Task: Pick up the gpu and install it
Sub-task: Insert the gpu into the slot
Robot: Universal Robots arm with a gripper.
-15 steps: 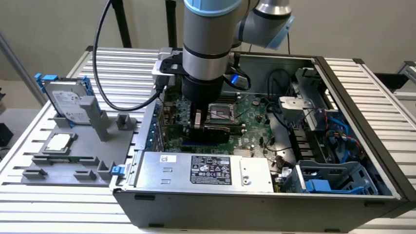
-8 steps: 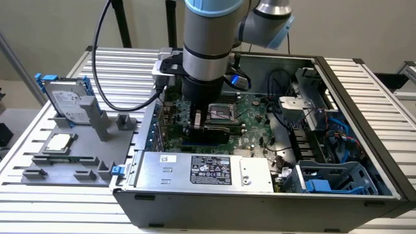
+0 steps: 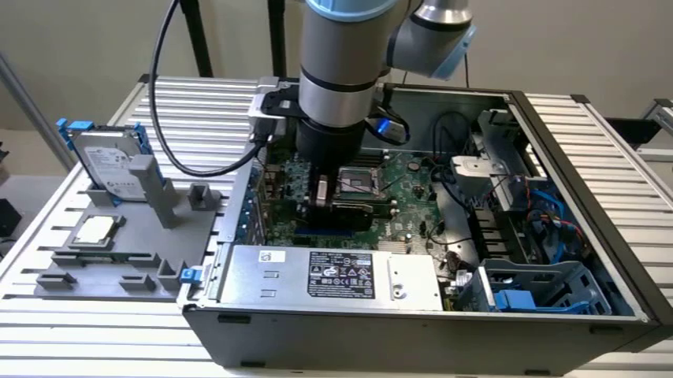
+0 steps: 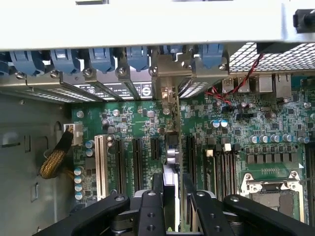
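My gripper (image 4: pixel 172 189) reaches down inside the open computer case (image 3: pixel 589 197), low over the green motherboard (image 4: pixel 246 137). It is shut on the gpu (image 4: pixel 171 160), which shows edge-on as a thin card between the two black fingers (image 4: pixel 156 189). The card's grey metal bracket (image 4: pixel 167 93) stands against the rear slot openings of the case. The card lines up along an expansion slot between its black neighbours. Whether it is fully seated I cannot tell. In the exterior view the gripper (image 3: pixel 336 206) sits just behind the power supply, and the arm hides most of the card.
A silver hard drive with blue tabs (image 3: pixel 110 161) and a small square chip (image 3: pixel 94 230) rest on the grey fixture (image 3: pixel 116 268) at the exterior view's left. The power supply (image 3: pixel 336 272), CPU socket (image 4: pixel 273 189), blue bracket clips (image 4: pixel 101 56) and drive cage (image 3: pixel 541 287) crowd the case.
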